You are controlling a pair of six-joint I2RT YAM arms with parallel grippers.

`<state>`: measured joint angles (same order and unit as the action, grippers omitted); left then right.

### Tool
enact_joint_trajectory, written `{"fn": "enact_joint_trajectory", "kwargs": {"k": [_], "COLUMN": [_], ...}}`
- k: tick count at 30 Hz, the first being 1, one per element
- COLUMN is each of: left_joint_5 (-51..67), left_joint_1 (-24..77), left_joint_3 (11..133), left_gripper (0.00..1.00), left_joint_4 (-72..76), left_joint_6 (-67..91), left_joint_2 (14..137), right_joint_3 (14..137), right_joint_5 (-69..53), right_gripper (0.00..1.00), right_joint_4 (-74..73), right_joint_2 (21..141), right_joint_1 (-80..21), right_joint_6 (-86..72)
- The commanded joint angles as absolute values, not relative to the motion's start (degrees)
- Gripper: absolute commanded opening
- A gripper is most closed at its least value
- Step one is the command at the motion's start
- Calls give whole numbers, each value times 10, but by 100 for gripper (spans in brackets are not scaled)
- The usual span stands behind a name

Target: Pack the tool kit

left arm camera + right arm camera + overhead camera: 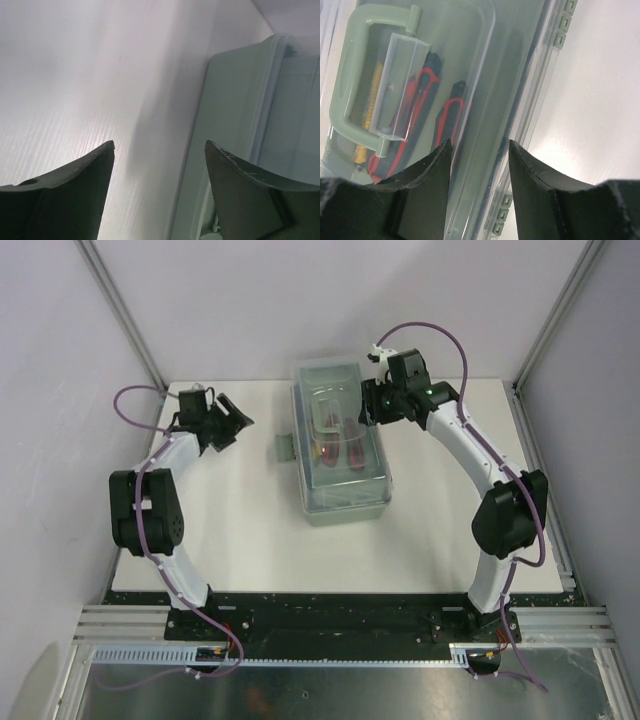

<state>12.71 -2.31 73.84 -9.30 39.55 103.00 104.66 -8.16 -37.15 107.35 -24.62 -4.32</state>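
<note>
The tool kit (340,440) is a sage-green box with its clear lid down, at mid-table. Through the lid I see red-and-black tools (422,100) and the green carry handle (350,100). My right gripper (368,405) is at the box's far right edge. In the right wrist view its fingertips (480,145) stand either side of the lid's rim (520,100); I cannot tell whether they touch it. My left gripper (238,425) is open and empty, left of the box. In the left wrist view (160,147) it faces the box's side (235,125).
A green latch tab (284,447) sticks out from the box's left side. Hinge lugs (561,25) line the right edge. The white table (250,530) ends at grey walls on the left, right and back.
</note>
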Motion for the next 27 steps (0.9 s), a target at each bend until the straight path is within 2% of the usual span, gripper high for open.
{"fn": "enact_joint_trajectory", "kwargs": {"k": [1, 3, 5, 15, 21, 27], "left_joint_5": [208, 233, 247, 285, 275, 282], "left_joint_1": [-22, -13, -7, 58, 57, 56], "left_joint_3": [695, 673, 654, 671, 652, 636], "left_gripper": [71, 64, 62, 68, 77, 78], "left_joint_4": [-77, -67, -55, -42, -38, -23], "left_joint_6": [424, 431, 436, 421, 434, 455], "left_joint_2": [1034, 1036, 1036, 1068, 1017, 999], "right_joint_3": [1004, 1004, 1004, 1006, 1009, 1010], "right_joint_5": [-91, -95, -98, -87, -84, -80], "right_gripper": [41, 42, 42, 42, 42, 41], "right_joint_4": [-484, -474, -465, -453, -454, -454], "right_joint_2": [1057, 1059, 1064, 1076, 1080, 1089], "right_joint_1": [-251, -256, -264, -275, -275, -276], "right_joint_6": [-16, -32, -44, -64, -70, -76]}}
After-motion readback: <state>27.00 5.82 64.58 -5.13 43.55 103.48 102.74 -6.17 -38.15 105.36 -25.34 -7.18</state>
